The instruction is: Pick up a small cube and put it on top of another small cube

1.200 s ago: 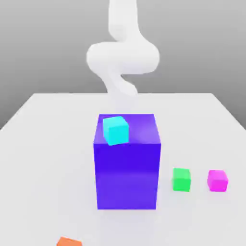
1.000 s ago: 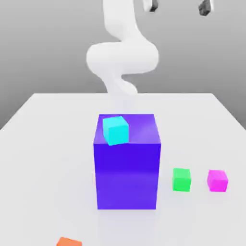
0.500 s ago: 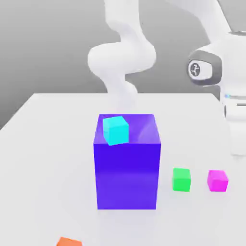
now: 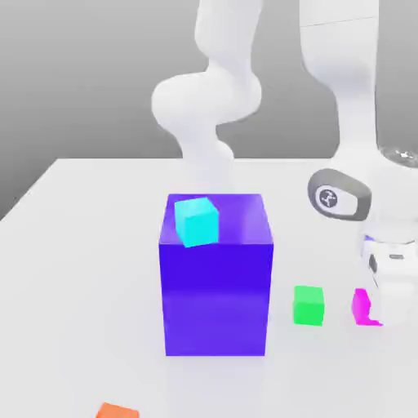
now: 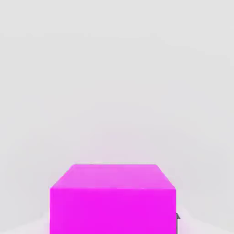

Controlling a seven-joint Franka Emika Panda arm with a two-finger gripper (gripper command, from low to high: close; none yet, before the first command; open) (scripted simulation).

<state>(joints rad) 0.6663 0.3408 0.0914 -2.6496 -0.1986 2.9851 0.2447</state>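
Nearest, an orange block (image 4: 117,411) is seen cut off by the exterior view's bottom edge, left of centre. Farther back, at the exterior view's right, the magenta cube (image 4: 360,308), the small cube being picked, is seen on the white table (image 4: 90,269), partly hidden by the gripper (image 4: 387,313). Pincer: closed, clamped on the magenta cube; in the hand view a sliver of finger (image 5: 178,222) is seen right at the cube's side. A green cube (image 4: 309,306) is placed near it, apart, between it and the big blue box (image 4: 215,299). A cyan cube (image 4: 197,222) is set on the box top, toward the exterior view's left. Behind, the white arm (image 4: 206,98) is seen.
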